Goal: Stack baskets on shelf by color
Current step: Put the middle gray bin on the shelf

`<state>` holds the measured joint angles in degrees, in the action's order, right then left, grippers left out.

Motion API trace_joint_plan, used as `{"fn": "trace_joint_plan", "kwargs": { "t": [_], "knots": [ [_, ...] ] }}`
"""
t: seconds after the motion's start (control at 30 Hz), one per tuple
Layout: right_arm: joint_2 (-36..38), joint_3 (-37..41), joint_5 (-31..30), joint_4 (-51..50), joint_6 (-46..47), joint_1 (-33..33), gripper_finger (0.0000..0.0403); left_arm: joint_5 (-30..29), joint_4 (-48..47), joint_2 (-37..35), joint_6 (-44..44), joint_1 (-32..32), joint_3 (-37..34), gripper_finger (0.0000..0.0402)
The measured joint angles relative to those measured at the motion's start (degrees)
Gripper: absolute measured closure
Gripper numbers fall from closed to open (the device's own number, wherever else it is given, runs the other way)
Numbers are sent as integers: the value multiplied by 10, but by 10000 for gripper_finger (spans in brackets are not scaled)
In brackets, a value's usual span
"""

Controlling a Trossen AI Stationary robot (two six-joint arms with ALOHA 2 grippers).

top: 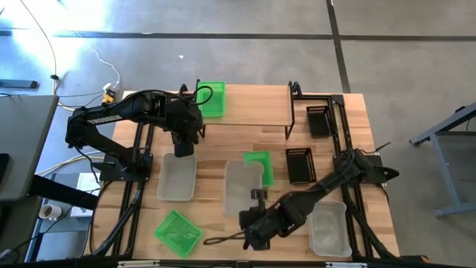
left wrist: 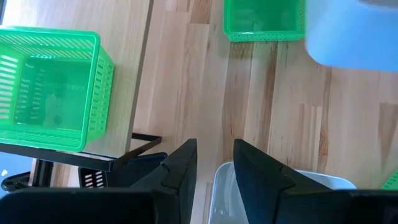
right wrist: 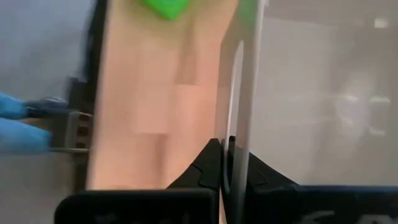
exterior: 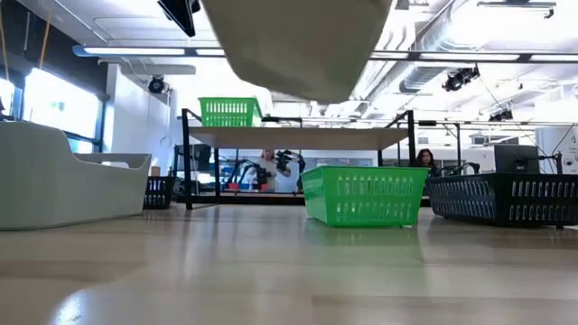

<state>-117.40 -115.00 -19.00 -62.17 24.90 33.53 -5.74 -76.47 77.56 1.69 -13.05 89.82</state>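
Your right gripper [right wrist: 229, 163] pinches a whitish basket [top: 244, 186] by its rim, lifted at lower centre for carrying; left gripper [left wrist: 214, 163], slightly parted and empty, hovers upper left.

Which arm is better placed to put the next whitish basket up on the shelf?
The right. Its gripper is already shut on a whitish basket, lifted off the table in the low view. The left gripper hangs open and empty near the shelf.
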Motion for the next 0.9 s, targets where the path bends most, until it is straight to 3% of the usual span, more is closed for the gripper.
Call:
{"fn": "trace_joint_plan", "kwargs": {
  "t": [0.27,0.37,0.57,0.9],
  "knots": [
    [36,-14,-107,-118,-74,-46,403,0,0,0,0,0,0,305],
    [51,-14,-122,-147,-114,-75,403,0,0,0,0,0,0,305],
    [70,-14,-113,-175,-203,-158,403,0,0,0,0,0,0,305],
    [85,-14,-18,-167,-320,-322,403,0,-1,0,0,0,0,305]
  ]
}}
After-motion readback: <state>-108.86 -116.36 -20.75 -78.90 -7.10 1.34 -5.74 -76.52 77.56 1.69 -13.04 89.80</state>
